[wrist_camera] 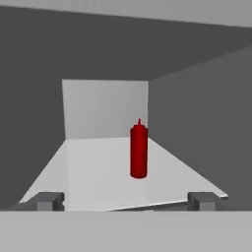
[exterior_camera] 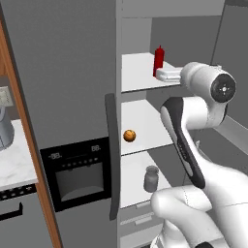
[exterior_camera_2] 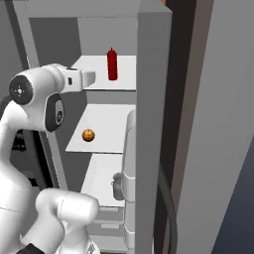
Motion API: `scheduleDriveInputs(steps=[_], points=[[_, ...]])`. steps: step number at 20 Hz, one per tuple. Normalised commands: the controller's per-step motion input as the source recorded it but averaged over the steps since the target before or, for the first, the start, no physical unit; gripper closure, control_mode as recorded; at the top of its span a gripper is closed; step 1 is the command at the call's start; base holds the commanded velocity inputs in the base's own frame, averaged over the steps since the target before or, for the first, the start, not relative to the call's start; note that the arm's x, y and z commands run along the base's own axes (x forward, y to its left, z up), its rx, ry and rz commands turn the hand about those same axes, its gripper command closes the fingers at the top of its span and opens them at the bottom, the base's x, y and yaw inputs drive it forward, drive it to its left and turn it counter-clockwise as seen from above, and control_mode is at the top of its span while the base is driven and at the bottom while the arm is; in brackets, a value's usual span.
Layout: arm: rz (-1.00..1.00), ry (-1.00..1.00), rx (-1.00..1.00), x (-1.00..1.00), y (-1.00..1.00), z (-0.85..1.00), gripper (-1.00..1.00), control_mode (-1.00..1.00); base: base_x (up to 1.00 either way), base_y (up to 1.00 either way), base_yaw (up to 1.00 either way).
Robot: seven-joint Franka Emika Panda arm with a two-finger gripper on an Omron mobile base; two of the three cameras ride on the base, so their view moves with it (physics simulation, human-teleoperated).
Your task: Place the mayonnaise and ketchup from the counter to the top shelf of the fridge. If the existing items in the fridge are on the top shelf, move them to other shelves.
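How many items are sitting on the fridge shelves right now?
3: the ketchup upright on the top shelf, an orange on the middle shelf, a grey jar on the lower one. The arm may hide others.

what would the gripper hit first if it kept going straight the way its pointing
Most likely the ketchup, upright on the top shelf just ahead of the gripper. Its jaws are open, so the bottle might pass between them; the gap to it is hard to judge.

The ketchup [exterior_camera: 158, 59] stands upright on the fridge's [exterior_camera: 68, 72] top shelf [exterior_camera: 138, 72]; the orange [exterior_camera: 129, 135] lies on the middle shelf [exterior_camera: 145, 131]; the jar [exterior_camera: 151, 178] on the lowest shelf [exterior_camera: 133, 179].
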Motion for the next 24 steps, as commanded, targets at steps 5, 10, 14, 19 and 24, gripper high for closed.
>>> scheduleDriveInputs(steps=[5, 10, 14, 19, 24], points=[[0.03, 0.01, 0.00, -1.00, 0.09, 0.15, -1.00, -1.00, 0.00, 0.00, 0.00], [0.05, 0.03, 0.00, -1.00, 0.00, 0.00, -1.00, -1.00, 0.00, 0.00, 0.00], [0.07, 0.08, 0.00, -1.00, 0.00, -0.11, -1.00, -1.00, 0.00, 0.00, 0.00], [0.04, 0.22, 0.00, -1.00, 0.00, -0.35, -1.00, -1.00, 0.00, 0.00, 0.00], [0.03, 0.17, 0.00, -0.60, 0.00, -0.32, -1.00, 1.00, -0.40, 0.05, 0.02]])
